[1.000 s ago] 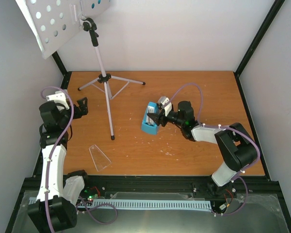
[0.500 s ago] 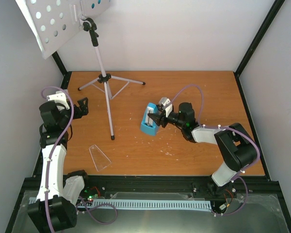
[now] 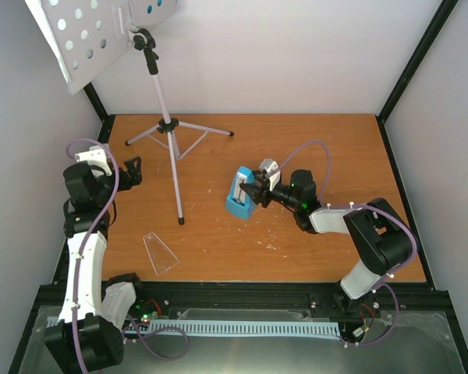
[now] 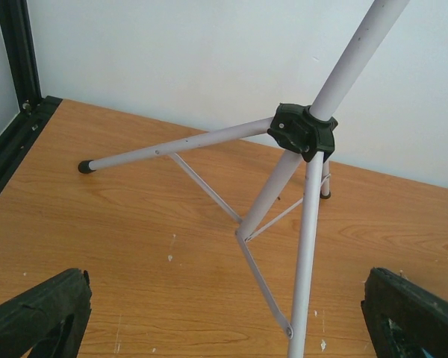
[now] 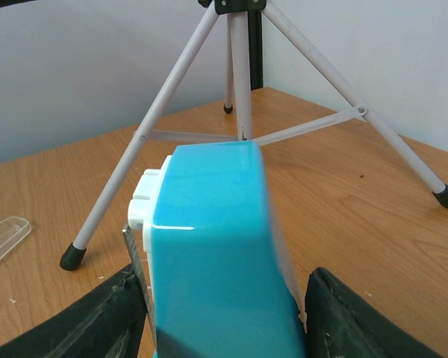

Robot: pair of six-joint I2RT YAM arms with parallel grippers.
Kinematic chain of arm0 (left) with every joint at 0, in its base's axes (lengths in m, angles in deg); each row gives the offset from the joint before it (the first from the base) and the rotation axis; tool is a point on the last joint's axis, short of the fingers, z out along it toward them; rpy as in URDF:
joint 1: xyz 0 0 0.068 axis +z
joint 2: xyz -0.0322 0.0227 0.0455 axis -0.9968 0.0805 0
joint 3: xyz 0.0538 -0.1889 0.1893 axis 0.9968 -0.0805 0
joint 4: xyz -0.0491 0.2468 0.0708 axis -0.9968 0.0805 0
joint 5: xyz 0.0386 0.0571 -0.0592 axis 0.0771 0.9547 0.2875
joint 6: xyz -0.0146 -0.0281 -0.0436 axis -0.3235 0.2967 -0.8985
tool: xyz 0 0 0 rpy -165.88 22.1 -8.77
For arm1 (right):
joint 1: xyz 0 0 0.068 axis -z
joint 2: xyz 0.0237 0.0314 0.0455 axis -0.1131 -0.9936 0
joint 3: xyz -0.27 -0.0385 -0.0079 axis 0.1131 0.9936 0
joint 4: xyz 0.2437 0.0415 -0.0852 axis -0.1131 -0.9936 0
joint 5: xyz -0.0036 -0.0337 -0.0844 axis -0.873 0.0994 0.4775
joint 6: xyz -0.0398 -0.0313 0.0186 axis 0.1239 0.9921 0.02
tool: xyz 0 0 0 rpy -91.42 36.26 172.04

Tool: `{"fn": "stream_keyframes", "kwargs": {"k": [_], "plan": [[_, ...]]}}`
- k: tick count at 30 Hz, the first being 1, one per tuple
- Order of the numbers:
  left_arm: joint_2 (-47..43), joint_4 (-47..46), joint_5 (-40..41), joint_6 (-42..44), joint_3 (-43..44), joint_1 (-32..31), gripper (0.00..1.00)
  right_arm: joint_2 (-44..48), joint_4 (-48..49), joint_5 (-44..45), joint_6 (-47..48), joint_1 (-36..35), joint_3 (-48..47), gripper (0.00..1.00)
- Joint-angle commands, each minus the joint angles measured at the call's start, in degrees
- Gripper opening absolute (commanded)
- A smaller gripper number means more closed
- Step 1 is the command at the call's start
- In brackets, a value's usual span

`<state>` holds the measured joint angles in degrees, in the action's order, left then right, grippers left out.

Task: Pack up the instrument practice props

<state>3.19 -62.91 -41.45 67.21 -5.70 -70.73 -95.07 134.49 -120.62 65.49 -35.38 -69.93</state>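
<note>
The white perforated music stand (image 3: 84, 35) stands on its thin grey tripod (image 3: 168, 125) at the back left. The tripod also shows in the left wrist view (image 4: 305, 130) and the right wrist view (image 5: 241, 82). A white sheet with blue spots (image 3: 152, 9) shows at the top edge beside the tray. The light-blue metronome (image 3: 239, 196) stands upright mid-table without its cover. My right gripper (image 3: 255, 195) is part shut, its jaws against either side of the metronome (image 5: 216, 253). My left gripper (image 3: 132, 171) is open and empty, left of the tripod, facing its legs (image 4: 224, 317).
The clear metronome cover (image 3: 161, 252) lies flat on the wooden table (image 3: 327, 148) near the front left, and shows at the left edge of the right wrist view (image 5: 4, 237). Black frame posts and white walls close in the table on three sides.
My right gripper has drawn back a little to the right along the metronome, which stays standing. The left arm has not moved.
</note>
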Motion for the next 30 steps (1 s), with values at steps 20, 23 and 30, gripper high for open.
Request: {"fn": "stream_keyframes", "kwargs": {"k": [20,23,30], "plan": [[-1.45,-1.33,1.37,3.21,-0.38,0.02,1.0,0.15,-3.1,0.43,-3.71,0.06,-1.92,0.61],[-1.27,-2.13,0.03,3.94,-0.59,0.02,1.0,0.96,-4.51,0.5,-3.05,0.06,-2.44,0.63],[-0.96,-3.25,-0.76,5.03,-1.35,0.02,1.0,3.22,-7.37,-1.72,-3.18,0.06,-4.46,0.81]]}}
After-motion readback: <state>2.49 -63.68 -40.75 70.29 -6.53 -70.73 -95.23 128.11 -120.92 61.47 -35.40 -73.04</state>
